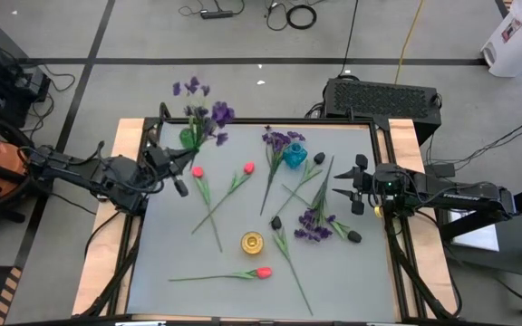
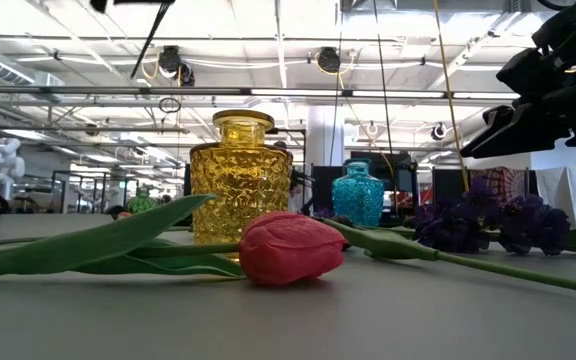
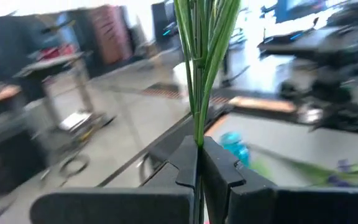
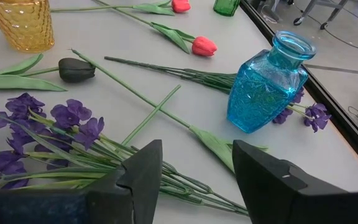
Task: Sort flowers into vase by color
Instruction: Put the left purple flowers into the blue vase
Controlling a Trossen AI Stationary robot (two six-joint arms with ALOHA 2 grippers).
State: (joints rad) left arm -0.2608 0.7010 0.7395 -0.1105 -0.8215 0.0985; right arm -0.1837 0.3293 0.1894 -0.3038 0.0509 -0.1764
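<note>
My left gripper (image 1: 176, 165) is at the table's far left, shut on a bunch of purple flowers (image 1: 205, 113) beside the green vase (image 1: 189, 139). My right gripper (image 4: 194, 168) is open and empty, low over a purple bunch (image 4: 39, 124) and loose stems at the table's right; it also shows in the high view (image 1: 345, 184). Red tulips (image 1: 198, 170) (image 1: 248, 167) (image 1: 263, 272), black tulips (image 1: 276, 222) (image 1: 354, 236) and another purple bunch (image 1: 279, 140) lie flat on the table. The blue vase (image 1: 294, 156) and the yellow vase (image 1: 252, 242) stand upright. My left gripper pinches several thin green stems (image 3: 197, 134) of the purple bunch between its two fingers. The stems run out past the fingertips (image 3: 188, 165), and the blooms lie outside the wrist view. In the high view the blooms (image 1: 220, 113) spread over the green vase.
The black table frame (image 1: 383, 172) rims the grey mat. Stems and leaves cross the middle and right of the mat. The near left part of the mat (image 1: 166, 244) has a red tulip lying across it. A black box (image 1: 383, 98) sits beyond the far right corner.
</note>
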